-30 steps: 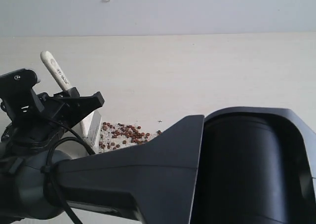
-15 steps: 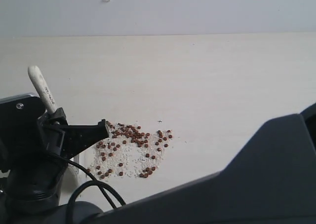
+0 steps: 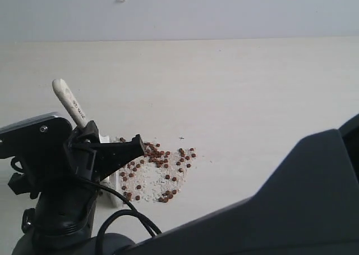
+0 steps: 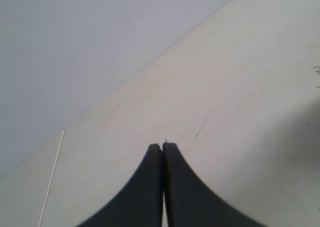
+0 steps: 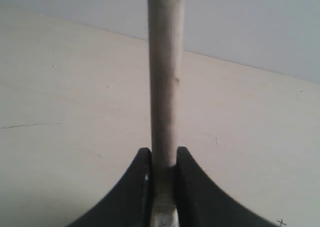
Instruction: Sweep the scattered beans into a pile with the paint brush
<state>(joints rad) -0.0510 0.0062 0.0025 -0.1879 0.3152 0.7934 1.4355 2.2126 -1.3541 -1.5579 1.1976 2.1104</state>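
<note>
— Where is the paint brush?
— In my right end effector. The jaws are pinched on its handle, which sticks out toward 11 o'clock in the exterior view. The head is mostly hidden behind me.
— And the beans?
— On the table, just at 3 o'clock of that end effector, bunched among white crumbs.
— Your left end effector?
— Closed tight, holding nothing, above the table.

Matt, pale wood-grain tabletop. Smooth cream wooden handle on the paint brush. Matt black plastic right gripper.
</note>
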